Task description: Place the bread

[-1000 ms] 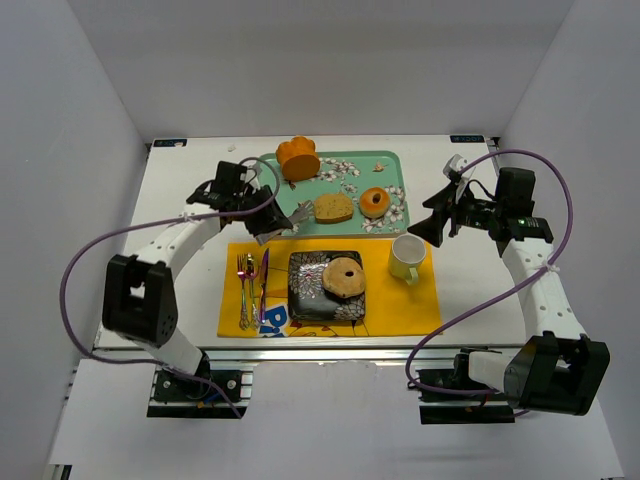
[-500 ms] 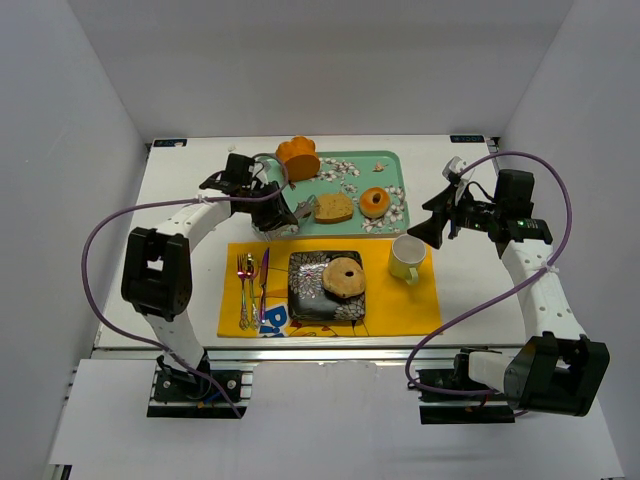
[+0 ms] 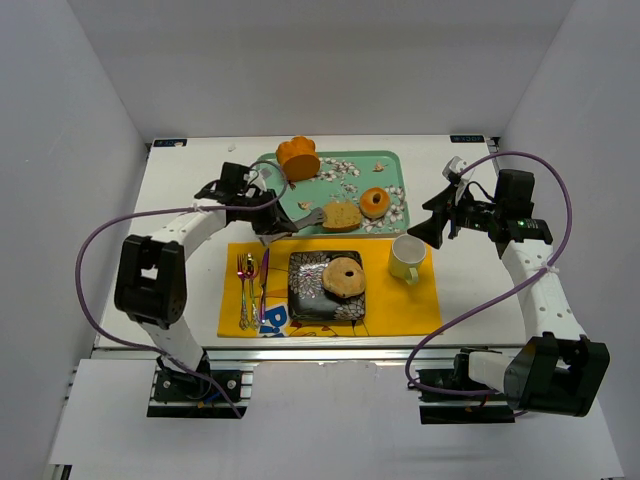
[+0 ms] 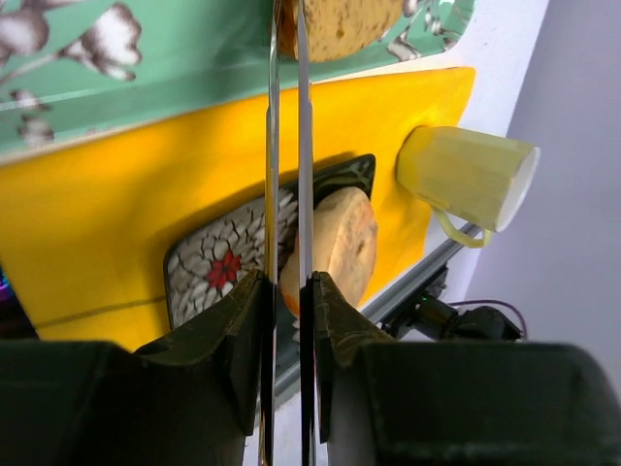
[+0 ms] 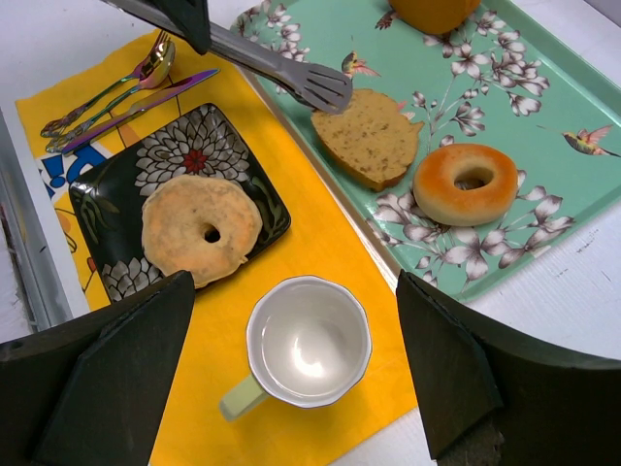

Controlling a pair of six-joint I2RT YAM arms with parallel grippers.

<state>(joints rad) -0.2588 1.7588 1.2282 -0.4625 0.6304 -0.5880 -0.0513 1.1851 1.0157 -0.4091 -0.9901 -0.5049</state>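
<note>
The tan bagel (image 3: 343, 277) lies on the black flowered plate (image 3: 305, 300). The brown-crusted slice (image 3: 341, 214) and the orange-brown donut (image 3: 375, 202) lie on the green tray (image 3: 385, 160). My left gripper (image 3: 264, 216) is shut on metal tongs (image 3: 305, 217). The tongs' tip touches the slice's left edge, as the right wrist view shows with the tongs (image 5: 262, 60) against the slice (image 5: 370, 138). In the left wrist view the tongs (image 4: 287, 146) run up to the slice (image 4: 340, 24). My right gripper (image 3: 437, 215) is open and empty, above the cup.
A bright-orange fluted cake (image 3: 297, 157) stands at the tray's back left. A pale yellow cup (image 3: 405, 258) stands on the yellow mat (image 3: 400, 305), right of the plate. A fork, spoon and knife (image 3: 248, 285) lie on the mat's left side.
My left gripper has swung the tongs right across the tray until their tip meets the slice, which has shifted a little right. The right arm has not moved.
</note>
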